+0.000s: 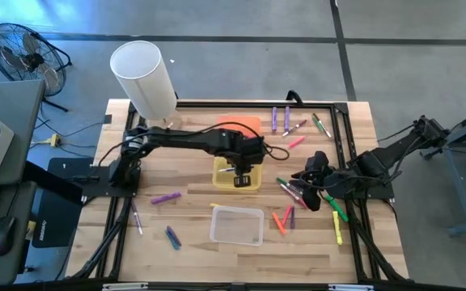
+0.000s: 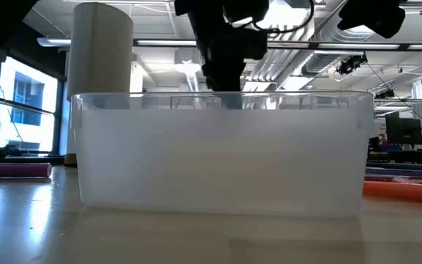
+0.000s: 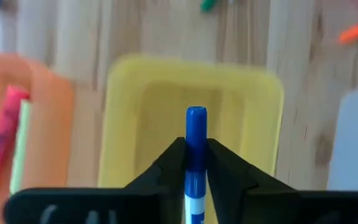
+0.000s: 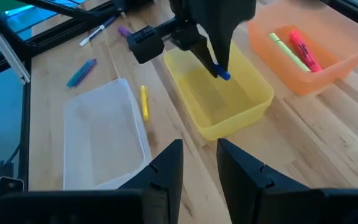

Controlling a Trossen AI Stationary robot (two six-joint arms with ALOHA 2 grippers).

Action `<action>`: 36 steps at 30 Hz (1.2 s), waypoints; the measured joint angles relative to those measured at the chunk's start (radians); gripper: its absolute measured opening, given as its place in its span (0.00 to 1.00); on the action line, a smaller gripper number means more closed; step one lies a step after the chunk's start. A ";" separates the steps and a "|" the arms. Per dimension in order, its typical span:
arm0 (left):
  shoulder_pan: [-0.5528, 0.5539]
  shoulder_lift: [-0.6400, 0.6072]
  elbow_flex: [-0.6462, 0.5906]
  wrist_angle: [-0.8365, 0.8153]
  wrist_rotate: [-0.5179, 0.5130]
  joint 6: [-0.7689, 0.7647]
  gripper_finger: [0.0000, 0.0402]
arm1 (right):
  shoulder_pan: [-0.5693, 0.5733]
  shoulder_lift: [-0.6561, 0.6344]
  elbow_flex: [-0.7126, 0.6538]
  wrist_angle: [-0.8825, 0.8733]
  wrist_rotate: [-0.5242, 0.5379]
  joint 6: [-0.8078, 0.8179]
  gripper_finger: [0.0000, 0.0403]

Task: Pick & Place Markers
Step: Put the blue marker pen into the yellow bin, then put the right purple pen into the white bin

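One blue capped marker [image 3: 196,146] is pinched between the fingers of the left gripper [image 3: 196,163], which hangs over the yellow rectangular plastic bin [image 4: 229,121] at the table's middle. The right gripper [image 4: 199,163] waits near the clear plastic bin [image 4: 104,140], its fingers spread with nothing between them. Other markers [image 1: 294,198] lie scattered on the wooden table [image 1: 192,210]

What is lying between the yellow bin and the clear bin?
In the right wrist view, one yellow marker lies on the wood between the yellow bin and the clear bin.
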 joint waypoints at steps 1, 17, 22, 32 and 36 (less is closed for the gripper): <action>0.000 0.000 0.000 -0.003 0.000 0.003 0.19 | 0.004 0.000 0.000 0.000 0.005 0.000 0.22; -0.020 -0.054 0.049 -0.074 -0.018 -0.039 0.21 | 0.017 0.007 0.000 -0.147 0.022 0.167 0.22; -0.046 -0.138 0.036 -0.142 0.002 0.031 0.03 | 0.017 0.024 0.000 -0.144 -0.022 0.228 0.18; -0.042 -0.570 -0.466 0.130 -0.005 -0.087 0.01 | -0.012 0.161 0.054 -0.053 -0.069 0.262 0.01; -0.046 -0.782 -0.737 0.318 -0.012 -0.166 0.00 | -0.026 0.297 0.173 -0.159 -0.099 0.359 0.00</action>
